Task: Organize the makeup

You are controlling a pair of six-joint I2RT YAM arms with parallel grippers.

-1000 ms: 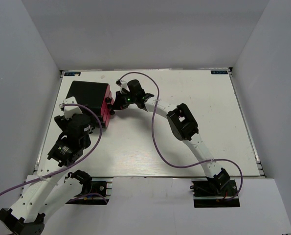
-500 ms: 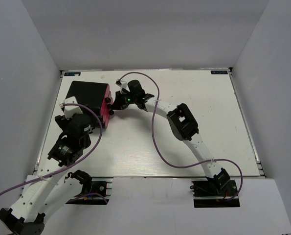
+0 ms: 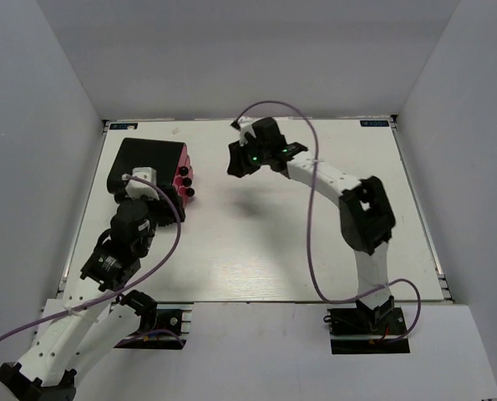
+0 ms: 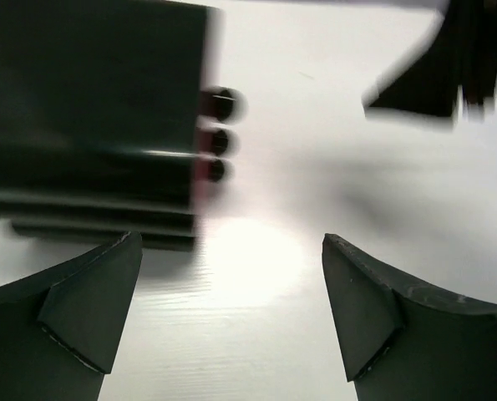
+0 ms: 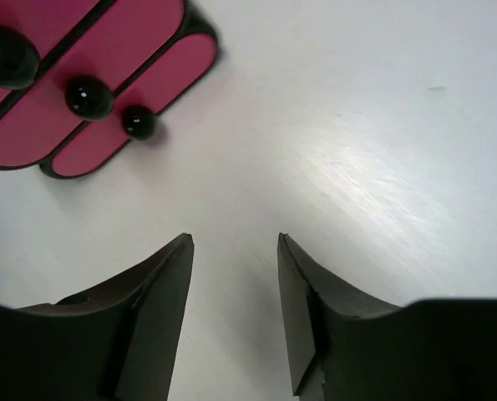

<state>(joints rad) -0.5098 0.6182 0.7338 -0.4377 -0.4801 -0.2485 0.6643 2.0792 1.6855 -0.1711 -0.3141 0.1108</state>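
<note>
Gaping wide and empty, the left tool (image 4: 231, 251) faces the case (image 3: 148, 159) at the counter's (image 3: 315, 242) far-left edge. The right tool (image 5: 235, 242), partly parted and empty, hangs near its pink drawers (image 5: 106, 46). All makeup is hidden, and the left wrist view is blurred.

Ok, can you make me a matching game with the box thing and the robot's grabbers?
1 case
2 knobs
3 left end effector
4 right end effector

A open, close by the case's near side
B black and round, on pink fronts
C open, out to the right of the case
D black on top, at the far left of the table

Pairs: 1-D, 2-B, 3-A, 4-C
</note>
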